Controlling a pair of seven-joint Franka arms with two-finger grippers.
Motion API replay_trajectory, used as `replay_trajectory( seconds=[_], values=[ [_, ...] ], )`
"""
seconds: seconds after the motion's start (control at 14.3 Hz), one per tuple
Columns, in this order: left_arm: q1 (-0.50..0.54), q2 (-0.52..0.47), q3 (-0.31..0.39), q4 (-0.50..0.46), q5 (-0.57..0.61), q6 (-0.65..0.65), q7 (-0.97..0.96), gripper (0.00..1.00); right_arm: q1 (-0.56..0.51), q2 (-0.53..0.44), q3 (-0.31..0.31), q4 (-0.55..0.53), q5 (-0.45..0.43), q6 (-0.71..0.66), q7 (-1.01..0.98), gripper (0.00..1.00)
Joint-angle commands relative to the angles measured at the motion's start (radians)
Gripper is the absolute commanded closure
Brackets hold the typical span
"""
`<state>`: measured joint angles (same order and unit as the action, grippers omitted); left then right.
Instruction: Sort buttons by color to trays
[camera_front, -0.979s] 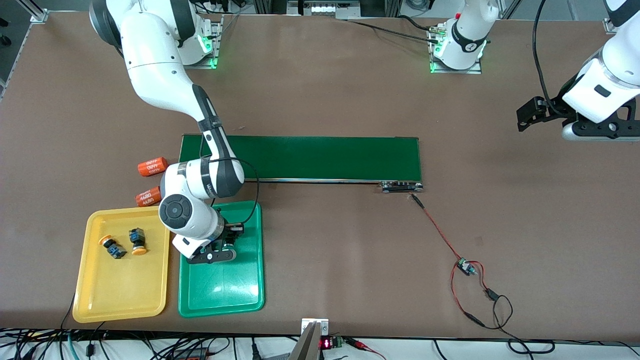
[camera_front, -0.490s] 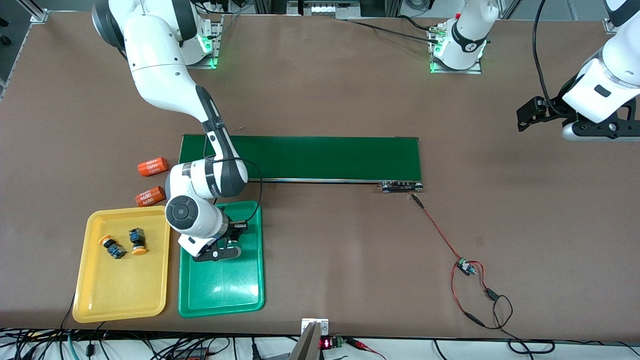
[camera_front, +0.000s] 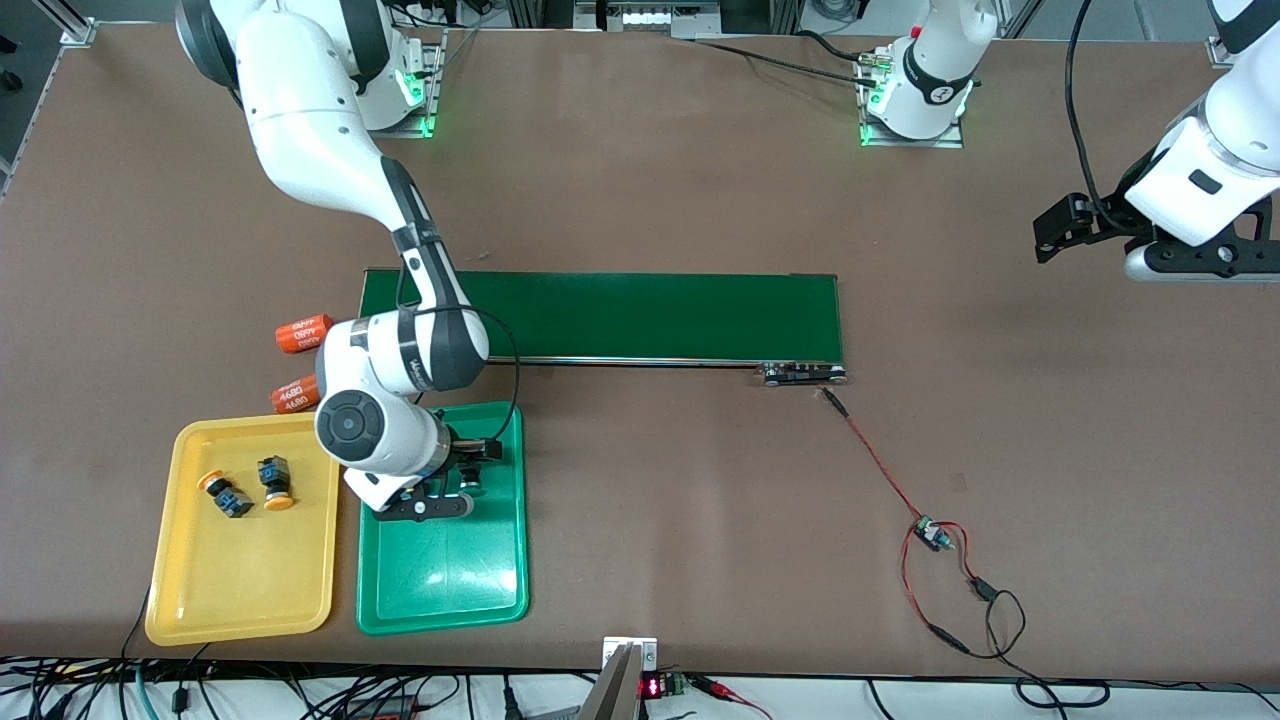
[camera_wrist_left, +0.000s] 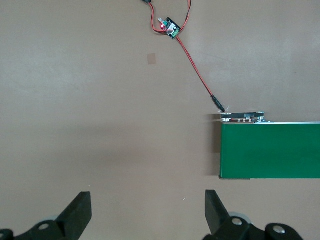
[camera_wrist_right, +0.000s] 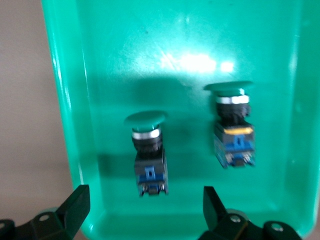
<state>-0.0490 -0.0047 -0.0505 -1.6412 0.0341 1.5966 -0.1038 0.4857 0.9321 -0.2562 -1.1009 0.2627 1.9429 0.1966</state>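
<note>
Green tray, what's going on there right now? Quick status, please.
Right gripper open over green tray, two green buttons inside. Left gripper open, waiting. Yellow buttons in yellow tray.

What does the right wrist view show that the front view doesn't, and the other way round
Only the right wrist view shows the two green buttons lying in the green tray, apart from each other, with the right gripper open over them; in the front view the arm hides all but part of one. Only the front view shows the yellow tray holding two yellow-orange buttons, the conveyor belt, two orange cylinders, and the left gripper waiting at the left arm's end of the table. Both show the green tray and the right gripper.
</note>
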Motion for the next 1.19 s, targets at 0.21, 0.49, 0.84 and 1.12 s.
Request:
replay_trajectory(
  seconds=[0.21, 0.49, 0.84, 1.12],
  values=[
    [0.001, 0.000, 0.003, 0.021, -0.003, -0.023, 0.021, 0.00, 0.008, -0.160, -0.072, -0.007, -0.074, -0.197, 0.046, 0.00],
    [0.000, 0.000, 0.003, 0.021, -0.003, -0.023, 0.021, 0.00, -0.007, -0.248, -0.086, -0.007, -0.149, -0.283, 0.041, 0.00],
    [0.000, 0.000, 0.003, 0.021, -0.003, -0.023, 0.021, 0.00, 0.002, -0.277, -0.247, 0.007, -0.146, -0.268, -0.032, 0.00],
    [0.000, 0.000, 0.003, 0.021, -0.003, -0.023, 0.021, 0.00, -0.167, -0.419, -0.169, -0.072, -0.138, -0.280, -0.149, 0.00]
  ],
)
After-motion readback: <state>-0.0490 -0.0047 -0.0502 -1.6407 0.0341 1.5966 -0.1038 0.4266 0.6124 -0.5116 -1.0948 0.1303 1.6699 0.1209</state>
